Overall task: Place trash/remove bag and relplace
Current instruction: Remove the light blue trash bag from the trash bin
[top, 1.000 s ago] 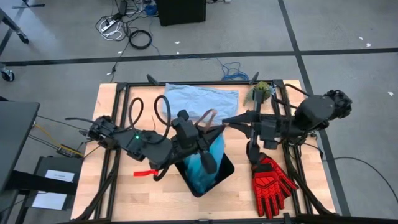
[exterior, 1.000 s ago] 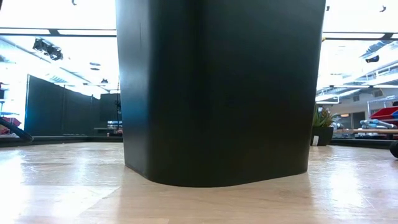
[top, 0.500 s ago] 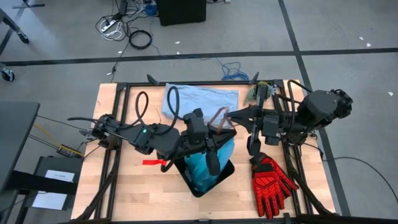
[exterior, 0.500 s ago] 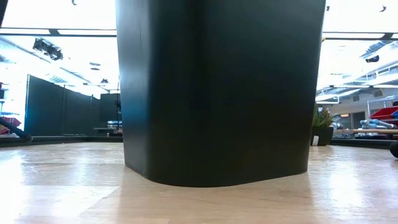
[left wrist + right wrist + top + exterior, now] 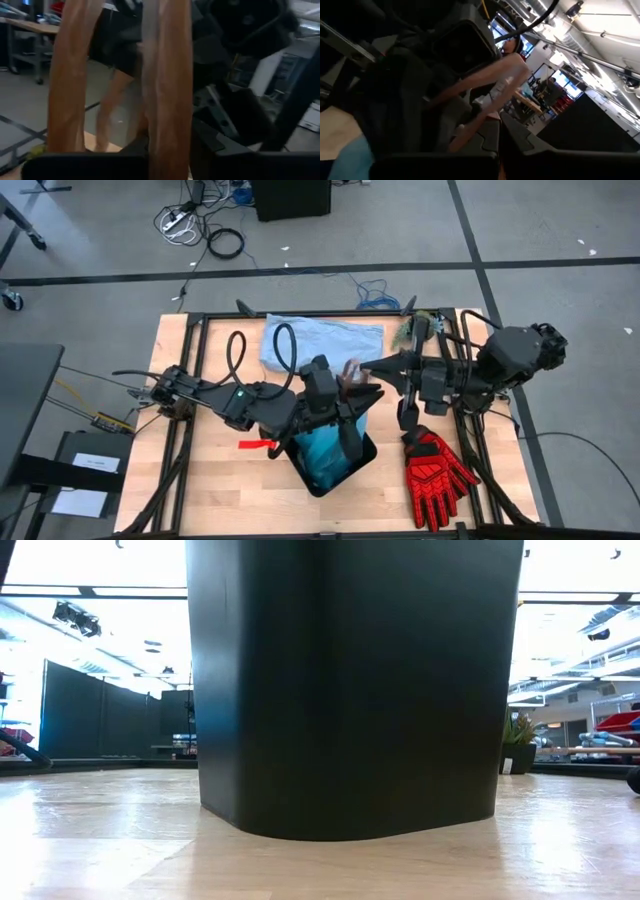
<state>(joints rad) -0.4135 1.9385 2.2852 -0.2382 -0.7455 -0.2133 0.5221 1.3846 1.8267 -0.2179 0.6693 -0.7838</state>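
Observation:
A black bin (image 5: 330, 465) stands on its base near the table's front edge and fills the low view (image 5: 350, 690). The cyan bag (image 5: 325, 442) sits inside it, its top drawn up above the rim. The bag's tan drawstring loops (image 5: 350, 370) rise between the two grippers. My right gripper (image 5: 362, 367) reaches in level from the table's right and is shut on a loop. My left gripper (image 5: 352, 387) comes from the left, above the bin, with a loop (image 5: 167, 75) right before it. The trash is hidden. My right gripper pinches one tan drawstring loop (image 5: 470, 125) of the bag between its two fingers, coming in about level from the table's right side. The loop runs slanting away from the fingers, held above the bin. The exact pinch point is hidden by the fingers.
A pale grey-blue plastic bag (image 5: 320, 338) lies at the table's far edge. A red glove (image 5: 435, 470) lies at the front right, a small green plant (image 5: 415, 330) at the far right, and a small red object (image 5: 255, 445) left of the bin.
My left gripper has moved toward the table's right edge, closer to my right gripper and the tan loops. The loops have shifted slightly right with it. The bin has stayed in place.

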